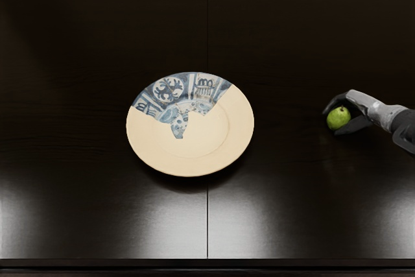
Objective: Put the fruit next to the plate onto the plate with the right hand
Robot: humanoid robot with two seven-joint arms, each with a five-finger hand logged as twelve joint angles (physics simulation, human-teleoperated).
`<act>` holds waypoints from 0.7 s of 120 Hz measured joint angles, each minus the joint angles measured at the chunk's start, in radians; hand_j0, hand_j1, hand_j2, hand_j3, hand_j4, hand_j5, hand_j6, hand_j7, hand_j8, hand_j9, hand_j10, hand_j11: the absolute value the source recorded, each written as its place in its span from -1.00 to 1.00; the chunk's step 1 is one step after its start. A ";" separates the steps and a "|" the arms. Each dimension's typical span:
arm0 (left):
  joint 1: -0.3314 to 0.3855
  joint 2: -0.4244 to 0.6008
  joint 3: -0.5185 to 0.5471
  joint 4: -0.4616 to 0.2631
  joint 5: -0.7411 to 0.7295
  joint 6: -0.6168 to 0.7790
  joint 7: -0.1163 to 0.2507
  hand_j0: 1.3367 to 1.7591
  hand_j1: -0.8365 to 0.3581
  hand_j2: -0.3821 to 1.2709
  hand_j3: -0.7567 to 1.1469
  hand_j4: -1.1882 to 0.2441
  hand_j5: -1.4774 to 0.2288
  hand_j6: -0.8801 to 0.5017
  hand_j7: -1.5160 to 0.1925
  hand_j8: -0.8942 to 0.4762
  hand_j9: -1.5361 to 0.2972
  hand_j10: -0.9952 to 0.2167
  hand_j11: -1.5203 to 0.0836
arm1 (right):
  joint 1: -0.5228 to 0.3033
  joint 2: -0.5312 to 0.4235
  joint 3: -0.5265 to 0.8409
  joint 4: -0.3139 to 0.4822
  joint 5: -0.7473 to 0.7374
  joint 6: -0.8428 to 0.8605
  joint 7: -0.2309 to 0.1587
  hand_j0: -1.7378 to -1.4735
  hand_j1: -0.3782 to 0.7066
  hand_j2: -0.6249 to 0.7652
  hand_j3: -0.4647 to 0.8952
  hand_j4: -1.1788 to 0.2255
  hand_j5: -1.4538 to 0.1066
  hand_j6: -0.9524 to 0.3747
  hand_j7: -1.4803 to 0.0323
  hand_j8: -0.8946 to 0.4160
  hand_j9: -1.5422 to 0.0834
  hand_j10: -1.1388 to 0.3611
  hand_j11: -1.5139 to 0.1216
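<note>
Grasp step: right hand (355,108) has its fingers curled round the green fruit (338,118), well right of the plate (227,141), apparently at table (311,192) level. Next move, I'd say: lift clear, carry left over the rim, release mid-plate.

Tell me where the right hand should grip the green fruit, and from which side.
Grip the green fruit across its round middle, coming from the picture's right, the side away from the plate. It is small and rounded, and the right hand cups it from there.
</note>
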 joint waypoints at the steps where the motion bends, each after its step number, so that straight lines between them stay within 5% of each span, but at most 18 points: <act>1: 0.000 0.000 0.000 0.000 0.000 0.000 0.000 0.52 0.94 -0.53 -0.21 0.63 0.70 0.24 0.74 0.27 0.65 0.61 0.86 | 0.000 0.000 0.000 0.000 0.000 0.000 0.000 -0.33 0.19 -0.03 -0.32 -0.27 -0.15 -0.21 -0.14 -0.20 -0.11 0.18 -0.16; 41: 0.000 0.000 0.000 0.000 0.000 0.000 0.000 0.52 0.94 -0.53 -0.21 0.63 0.70 0.24 0.74 0.27 0.65 0.61 0.86 | 0.005 -0.002 0.002 0.000 0.005 0.014 -0.006 -0.31 0.23 0.17 -0.32 -0.45 -0.32 -0.21 -0.34 -0.19 -0.27 0.26 -0.26; 64: 0.000 0.000 0.000 0.000 0.000 0.000 0.000 0.52 0.94 -0.53 -0.20 0.63 0.70 0.24 0.74 0.27 0.65 0.61 0.86 | 0.016 -0.004 0.014 0.006 0.023 0.051 -0.009 -0.30 0.21 0.15 -0.32 -0.46 -0.38 -0.23 -0.38 -0.19 -0.32 -0.17 -0.27; 84: 0.000 0.000 0.000 0.000 0.000 0.000 0.000 0.52 0.94 -0.53 -0.21 0.63 0.70 0.24 0.74 0.27 0.65 0.61 0.86 | 0.043 -0.005 0.022 0.012 0.057 0.097 -0.009 -0.29 0.19 0.12 -0.32 -0.46 -0.41 -0.23 -0.39 -0.17 -0.35 -0.16 -0.34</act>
